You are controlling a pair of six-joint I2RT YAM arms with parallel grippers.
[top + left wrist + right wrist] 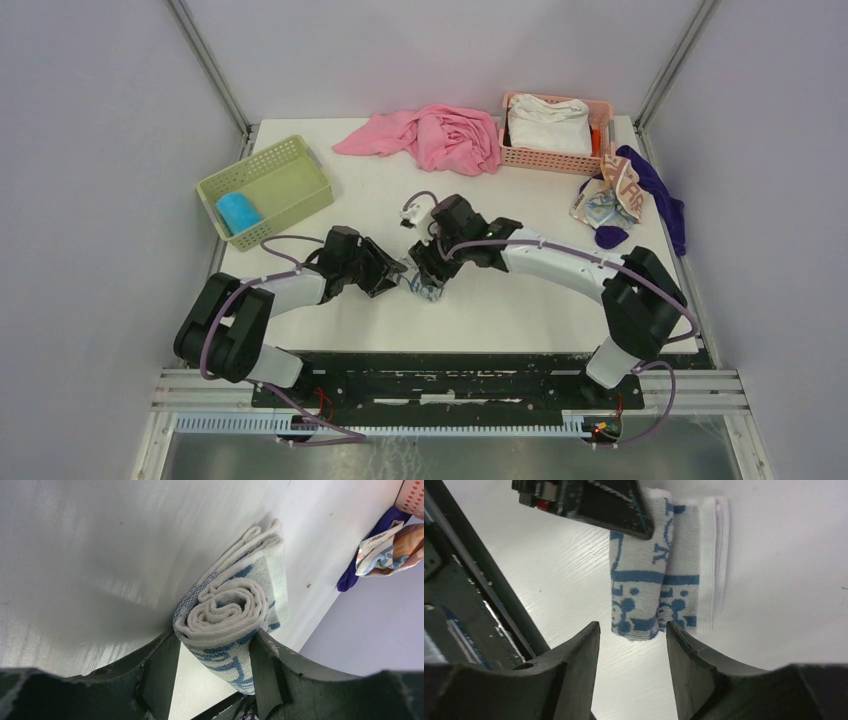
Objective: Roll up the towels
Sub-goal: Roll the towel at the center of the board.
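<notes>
Seems to be the close of rolling the printed towel (235, 605): lies rolled on the desk (520, 310) near the middle of its near edge, pinched across one end by the left claw (215, 640), with the right claw (633, 630) spread and clear of the other end. Next likely calls for a firm hold so the roll does not unwind on the way to the green basket (250, 160) at the left edge. Counts among the towels this one, a blue towel (238, 211) rolled in that basket, and a lettered towel (612, 195) crumpled by the right edge; two claws.
</notes>
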